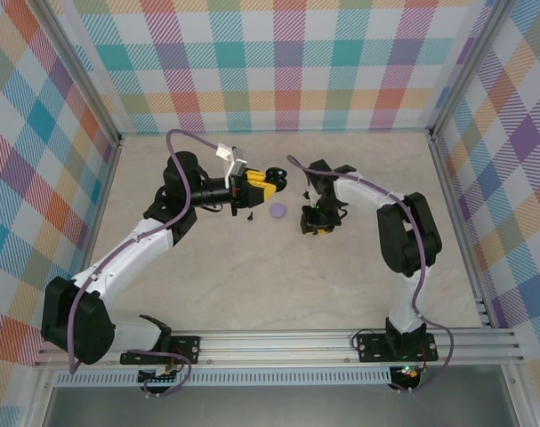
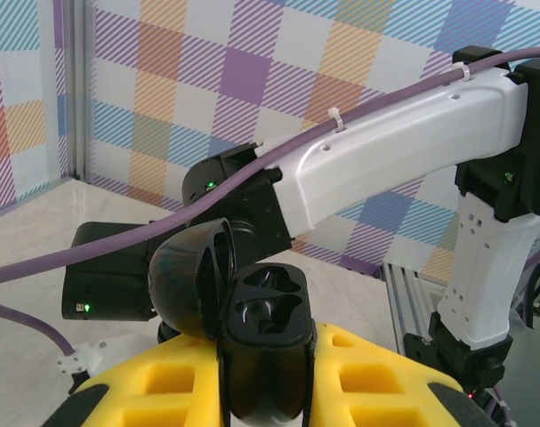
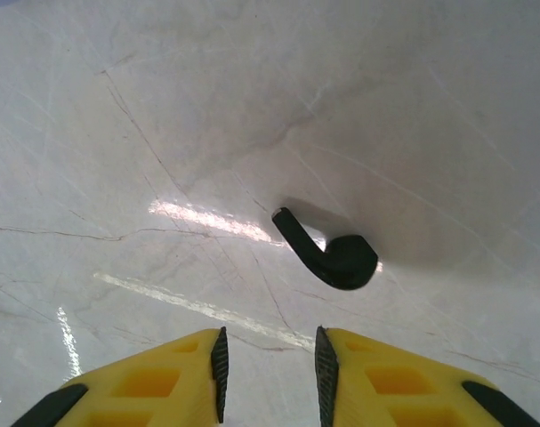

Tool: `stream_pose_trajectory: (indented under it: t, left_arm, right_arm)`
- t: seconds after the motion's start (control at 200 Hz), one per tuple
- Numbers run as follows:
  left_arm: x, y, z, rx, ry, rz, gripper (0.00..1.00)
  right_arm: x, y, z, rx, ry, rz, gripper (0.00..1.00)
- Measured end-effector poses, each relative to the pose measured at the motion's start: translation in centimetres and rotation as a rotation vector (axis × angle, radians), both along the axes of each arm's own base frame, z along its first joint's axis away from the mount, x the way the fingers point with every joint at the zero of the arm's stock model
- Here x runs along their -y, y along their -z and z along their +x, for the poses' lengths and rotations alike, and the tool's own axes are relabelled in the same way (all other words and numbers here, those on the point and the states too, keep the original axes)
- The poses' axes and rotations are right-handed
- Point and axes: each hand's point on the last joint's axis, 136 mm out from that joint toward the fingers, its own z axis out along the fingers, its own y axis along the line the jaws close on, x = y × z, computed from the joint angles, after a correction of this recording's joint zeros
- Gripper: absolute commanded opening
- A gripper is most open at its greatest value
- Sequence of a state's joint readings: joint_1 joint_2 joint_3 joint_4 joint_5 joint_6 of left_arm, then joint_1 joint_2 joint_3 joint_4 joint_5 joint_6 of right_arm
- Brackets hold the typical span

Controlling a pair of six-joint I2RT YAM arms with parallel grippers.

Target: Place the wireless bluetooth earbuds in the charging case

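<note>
Black earbud [image 3: 336, 258] lies on the table [image 3: 118, 116], just ahead of your right gripper [image 3: 270, 378] — jaws parted a little, nothing between them. Your left gripper [image 2: 266, 391] is clamped on the black charging case [image 2: 268, 307], lid [image 2: 188, 283] swung open — a lilac disc [image 1: 278, 211], maybe a second case, sits between the arms

Black earbud [image 3: 330, 256], pale veined table [image 3: 163, 107], black case [image 2: 265, 316] (jaws yellow), lilac case [image 1: 278, 211], pastel plaid walls [image 1: 287, 62]
</note>
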State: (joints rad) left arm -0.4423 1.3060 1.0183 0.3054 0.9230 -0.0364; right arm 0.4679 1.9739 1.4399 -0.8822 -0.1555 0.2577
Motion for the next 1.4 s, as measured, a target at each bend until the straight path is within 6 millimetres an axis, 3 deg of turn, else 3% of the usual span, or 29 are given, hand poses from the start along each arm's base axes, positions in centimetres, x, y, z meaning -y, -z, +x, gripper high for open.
stream_pose_trajectory:
  t: [0.33,0.475,0.86,1.4]
  left_arm:
    - [0.0,0.1,0.0,-0.002,0.000,0.001,0.00]
    - [0.0,0.1,0.0,-0.002,0.000,0.001,0.00]
    - [0.0,0.1,0.0,0.001,0.000,0.002,0.00]
    - [0.1,0.2,0.2,-0.009,0.000,0.007,0.00]
  right_arm:
    - [-0.8,1.2,-0.3,-0.047,0.016,0.032,0.50]
    - [-0.6,2.3,-0.3,-0.069,0.021,0.016,0.50]
    - [-0.1,2.3,1.4,-0.044,0.040,-0.058,0.49]
    - [0.8,2.4,1.9,-0.021,0.013,-0.126,0.46]
